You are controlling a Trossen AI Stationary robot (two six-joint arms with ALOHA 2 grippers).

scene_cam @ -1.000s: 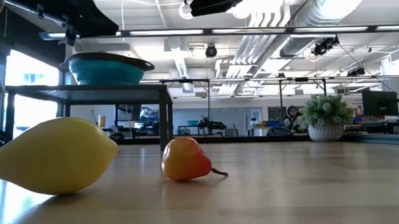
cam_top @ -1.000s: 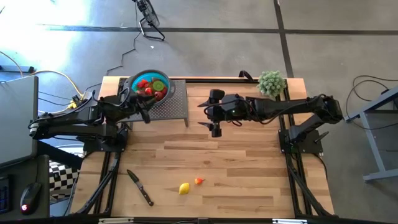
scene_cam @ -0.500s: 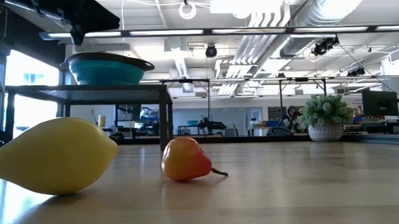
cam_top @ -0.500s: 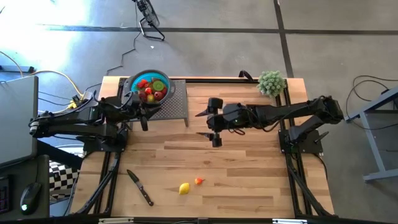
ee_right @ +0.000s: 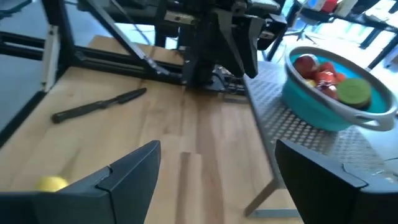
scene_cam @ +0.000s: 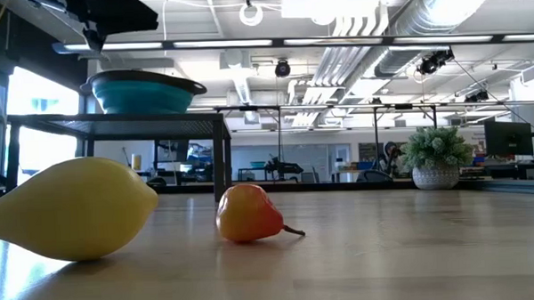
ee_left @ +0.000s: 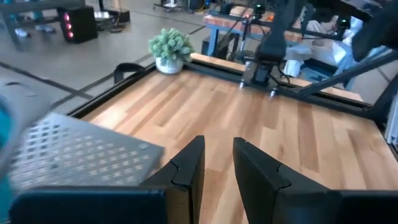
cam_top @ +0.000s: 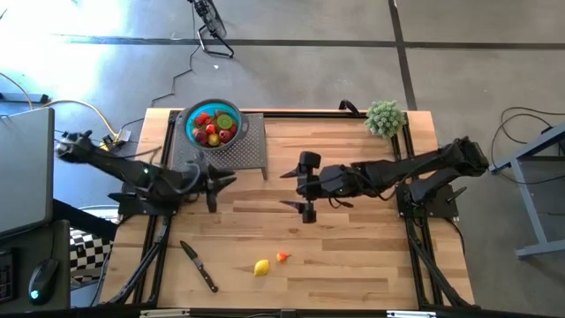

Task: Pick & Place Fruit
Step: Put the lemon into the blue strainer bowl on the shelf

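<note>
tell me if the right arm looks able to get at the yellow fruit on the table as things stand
Probably yes. The right gripper hangs open and empty above bare wood, and the yellow fruit lies in the open with only the small orange fruit beside it. The knife lies well off.

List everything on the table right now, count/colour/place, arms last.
teal bowl: one, teal, on the perforated rack at the table's far left corner.
fruit in the bowl: several, red, yellow, green; exact count unclear.
perforated rack: one, grey metal, raised on legs, far left.
yellow fruit: one, yellow, on the wood near the front edge.
orange-red fruit: one, just right of the yellow one, apart from it.
knife: one, black handle, front left of the table.
plant ball: one, fuzzy pale green, far right corner.
left hand: fingers narrowly apart, empty, just in front of the rack.
right hand: wide open, empty, over mid table.
</note>
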